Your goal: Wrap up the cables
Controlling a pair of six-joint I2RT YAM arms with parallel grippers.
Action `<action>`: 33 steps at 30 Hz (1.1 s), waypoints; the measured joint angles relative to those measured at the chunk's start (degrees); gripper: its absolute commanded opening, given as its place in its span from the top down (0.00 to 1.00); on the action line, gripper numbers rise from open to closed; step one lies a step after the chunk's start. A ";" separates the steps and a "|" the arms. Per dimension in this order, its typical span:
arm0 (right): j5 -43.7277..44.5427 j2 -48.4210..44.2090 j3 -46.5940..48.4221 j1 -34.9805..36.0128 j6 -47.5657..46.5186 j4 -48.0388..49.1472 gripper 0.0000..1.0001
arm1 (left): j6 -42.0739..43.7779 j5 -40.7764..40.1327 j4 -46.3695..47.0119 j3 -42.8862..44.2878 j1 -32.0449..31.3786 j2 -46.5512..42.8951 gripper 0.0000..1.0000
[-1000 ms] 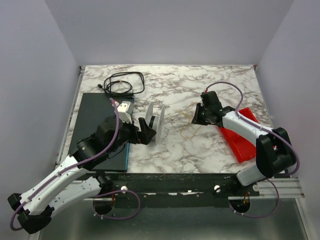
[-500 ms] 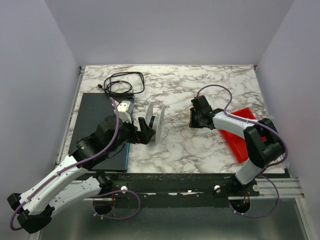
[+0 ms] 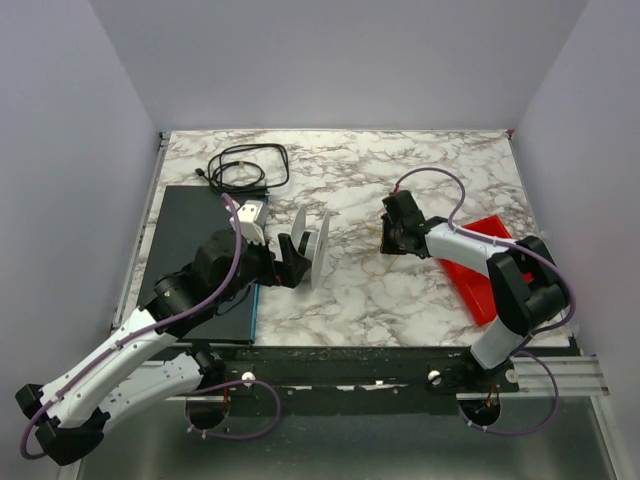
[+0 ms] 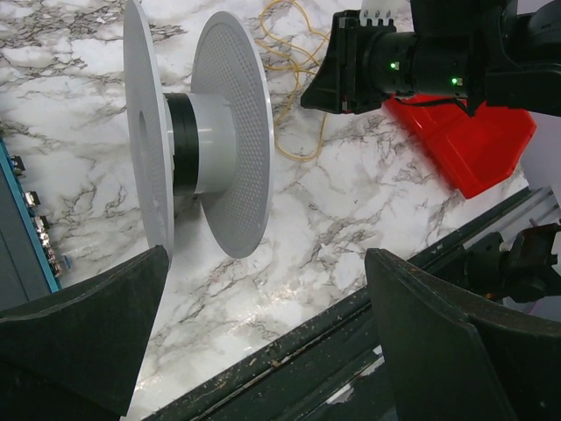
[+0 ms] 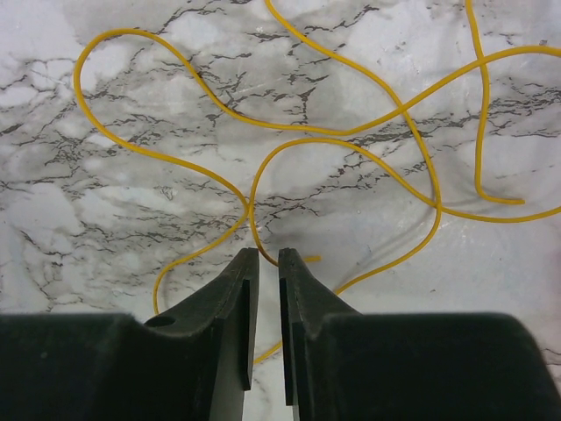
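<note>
Fingers of the right gripper (image 5: 261, 257) nearly closed over the cables (image 5: 351, 132) — left gripper (image 4: 267, 254) wide open beside spool (image 4: 223, 132).

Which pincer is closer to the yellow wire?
Right. The right pincer is down at the wire, tips over it. The left pincer is far off, beside the spool.

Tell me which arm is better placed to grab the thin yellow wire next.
Right. The right pincer hangs just above the yellow wire, tips beside a strand. The left pincer is open at the white spool, apart from the wire's loops.
</note>
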 measured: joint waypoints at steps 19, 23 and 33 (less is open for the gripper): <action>2.36 1.68 0.02 1.09 -0.17 0.63 0.99 | 0.00 0.00 0.07 0.02 0.00 1.07 0.01; 2.58 1.03 0.20 1.09 0.31 0.35 0.99 | 0.00 0.02 0.07 0.02 0.00 1.09 0.01; 2.58 -3.04 0.98 1.11 0.72 -0.33 0.84 | 0.00 0.02 0.04 0.02 0.00 1.09 0.01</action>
